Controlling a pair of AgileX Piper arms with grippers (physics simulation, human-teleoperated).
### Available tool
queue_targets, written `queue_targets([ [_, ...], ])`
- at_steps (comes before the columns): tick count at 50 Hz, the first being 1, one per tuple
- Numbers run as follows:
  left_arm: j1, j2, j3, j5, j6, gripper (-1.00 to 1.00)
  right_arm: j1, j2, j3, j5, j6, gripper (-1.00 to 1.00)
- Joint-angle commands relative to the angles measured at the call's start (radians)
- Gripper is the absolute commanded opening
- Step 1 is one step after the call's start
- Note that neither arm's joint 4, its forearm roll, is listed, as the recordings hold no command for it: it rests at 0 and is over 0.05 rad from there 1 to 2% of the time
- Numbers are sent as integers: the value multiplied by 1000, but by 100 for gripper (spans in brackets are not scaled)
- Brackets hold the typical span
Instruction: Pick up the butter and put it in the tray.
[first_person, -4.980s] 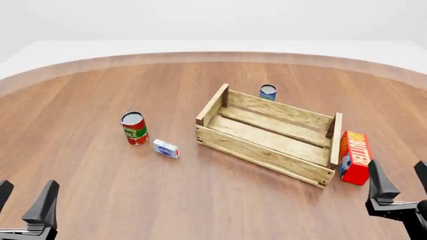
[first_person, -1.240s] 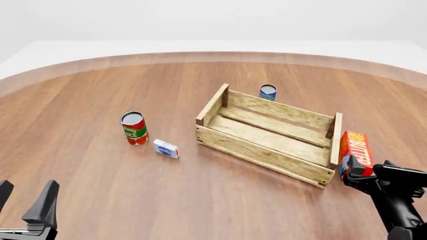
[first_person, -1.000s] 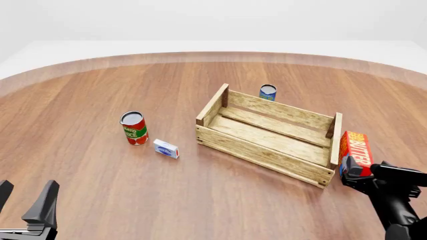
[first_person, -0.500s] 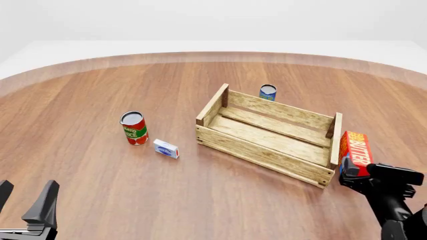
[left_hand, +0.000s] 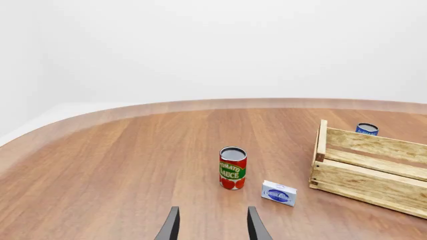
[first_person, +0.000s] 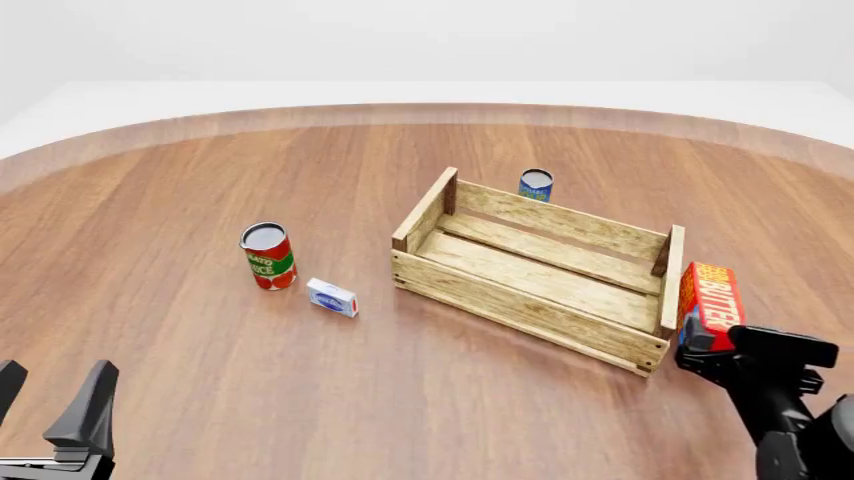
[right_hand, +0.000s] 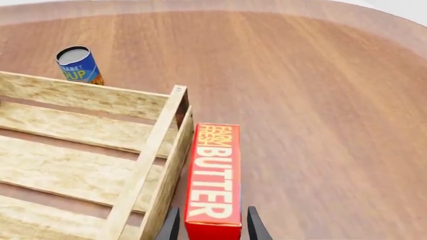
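**Right claw is open around the butter beside the tray**

The butter is a red box with yellow and white lettering. It sits just outside the right end board of the tray, very close to it. I cannot tell if the box touches the tray, or if it rests on the desk.

The right claw has a finger on each side of the near end of the butter. In the right wrist view, the fingers leave small gaps on both sides of the box, so this claw is open around the butter. The long box points away from the claw, along the tray end board.

The left claw is low at the near left, well apart from everything. Its two fingers stand apart with nothing between them, so it is wide and holds nothing.

A red tomato sauce can stands upright to the left of the tray. A small white-blue box lies just beside the can, between it and the tray. A blue can stands behind the tray's far wall.
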Motion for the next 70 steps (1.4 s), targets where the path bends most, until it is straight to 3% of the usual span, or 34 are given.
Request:
queue_targets([
  [1, 0, 0, 0, 0, 0, 100, 2, 44, -24, 0, 4, 100],
  [47, 0, 0, 0, 0, 0, 100, 8, 138, -72, 0, 21, 100],
  [48, 0, 0, 0, 0, 0, 100, 6, 138, -73, 0, 23, -100],
  [70, 0, 0, 0, 0, 0, 100, -18, 60, -23, 0, 28, -100],
])
